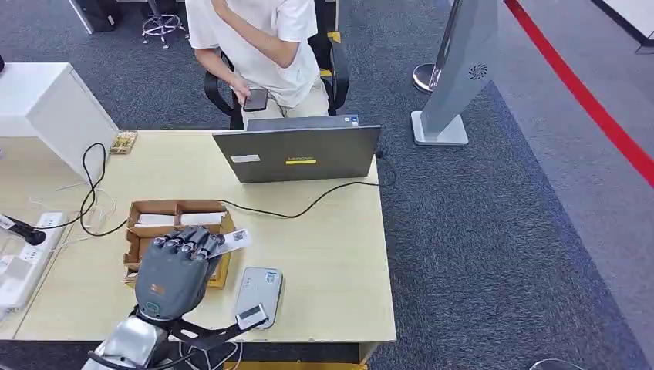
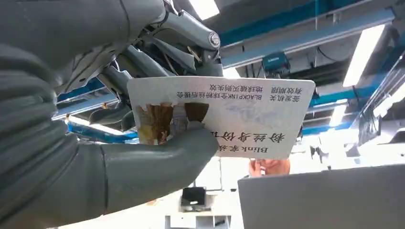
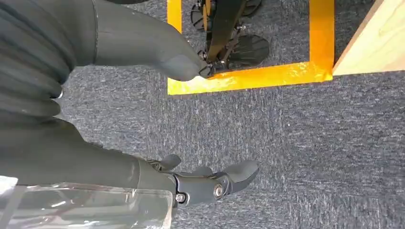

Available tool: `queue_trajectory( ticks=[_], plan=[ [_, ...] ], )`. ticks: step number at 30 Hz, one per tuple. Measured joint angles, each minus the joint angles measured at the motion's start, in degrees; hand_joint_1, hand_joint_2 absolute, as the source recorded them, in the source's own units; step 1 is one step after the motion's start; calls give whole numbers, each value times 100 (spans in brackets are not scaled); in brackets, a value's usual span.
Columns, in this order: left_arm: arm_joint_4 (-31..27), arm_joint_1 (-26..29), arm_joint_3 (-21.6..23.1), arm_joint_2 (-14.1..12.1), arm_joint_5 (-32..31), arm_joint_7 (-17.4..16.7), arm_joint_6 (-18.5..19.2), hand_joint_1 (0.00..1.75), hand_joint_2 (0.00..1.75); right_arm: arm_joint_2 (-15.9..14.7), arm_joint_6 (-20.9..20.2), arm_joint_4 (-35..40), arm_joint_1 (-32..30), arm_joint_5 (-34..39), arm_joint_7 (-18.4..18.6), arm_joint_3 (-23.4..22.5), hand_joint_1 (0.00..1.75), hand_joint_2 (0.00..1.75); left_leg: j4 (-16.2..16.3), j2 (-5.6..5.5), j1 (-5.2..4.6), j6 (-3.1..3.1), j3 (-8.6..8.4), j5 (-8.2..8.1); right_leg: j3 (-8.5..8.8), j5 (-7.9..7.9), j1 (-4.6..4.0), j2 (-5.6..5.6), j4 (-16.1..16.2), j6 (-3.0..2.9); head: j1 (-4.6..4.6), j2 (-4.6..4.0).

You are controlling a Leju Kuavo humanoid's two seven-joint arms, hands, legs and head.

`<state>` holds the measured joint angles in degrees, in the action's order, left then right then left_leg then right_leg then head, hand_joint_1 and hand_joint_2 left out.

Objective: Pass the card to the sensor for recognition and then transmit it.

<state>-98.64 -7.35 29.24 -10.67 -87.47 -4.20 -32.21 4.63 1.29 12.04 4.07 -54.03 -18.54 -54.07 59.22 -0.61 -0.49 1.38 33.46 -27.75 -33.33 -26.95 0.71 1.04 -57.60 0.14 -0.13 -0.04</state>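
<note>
Head view: the left hand [image 1: 179, 266] holds the card [image 1: 234, 240] pinched by thumb and fingers [image 2: 143, 57] high over the table [image 1: 332, 254], well away from the sensor [image 1: 257, 296]. Held by one end, the card could slip. The right hand [image 3: 210, 183] hangs empty, fingers apart.

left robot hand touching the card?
Touching. Left wrist view: the left robot hand has its thumb pressed across the card face, darker fingers behind it.
</note>
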Motion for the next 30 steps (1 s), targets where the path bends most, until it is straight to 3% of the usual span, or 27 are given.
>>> queue_trajectory(
  ticks=[3,6,9,11,13,18,25,30],
  plan=[
    [13,-242,-83,-59,-22,-175,-55,175,175,15,-31,-2,26,-116,59,20,0,175,0,-1,1,0,1,2,-1,1,0,-2,0,-1,-2,0],
    [447,-985,-289,-291,-26,-693,-92,175,175,35,-83,-2,121,-271,179,88,0,175,0,-4,3,-10,2,17,-1,10,0,-11,-2,-8,0,0],
    [1528,-1916,-507,-577,-28,-931,-373,175,175,70,-158,-2,244,-407,298,192,0,175,0,-2,5,-25,0,35,-6,23,-2,-9,-10,-23,0,0],
    [2433,-2455,-640,-762,-28,-896,-612,175,175,89,-177,-2,304,-428,348,251,0,175,0,1,7,-33,-2,41,-10,30,-2,0,-20,-33,2,0],
    [2956,-2767,-767,-872,-28,-887,-680,175,175,109,-182,-2,325,-444,350,300,0,175,0,10,6,-35,-3,42,-14,31,-2,13,-21,-34,0,0],
    [4137,-3337,-734,-1166,-28,-1399,-704,175,175,125,-232,-2,368,-476,363,369,0,175,-1,14,8,-36,5,41,-23,29,-2,22,-23,-34,9,0],
    [5238,-3830,-737,-1512,-28,-1373,-735,175,175,127,-249,-4,344,-459,452,415,0,175,-2,18,8,-38,11,39,-29,28,-2,22,-22,-34,2,0],
    [5624,-3963,-748,-1639,-28,-1368,-737,175,175,127,-247,-4,297,-455,457,415,0,175,-2,16,7,-38,11,39,-30,28,-2,20,-21,-34,2,0]
  ],
)
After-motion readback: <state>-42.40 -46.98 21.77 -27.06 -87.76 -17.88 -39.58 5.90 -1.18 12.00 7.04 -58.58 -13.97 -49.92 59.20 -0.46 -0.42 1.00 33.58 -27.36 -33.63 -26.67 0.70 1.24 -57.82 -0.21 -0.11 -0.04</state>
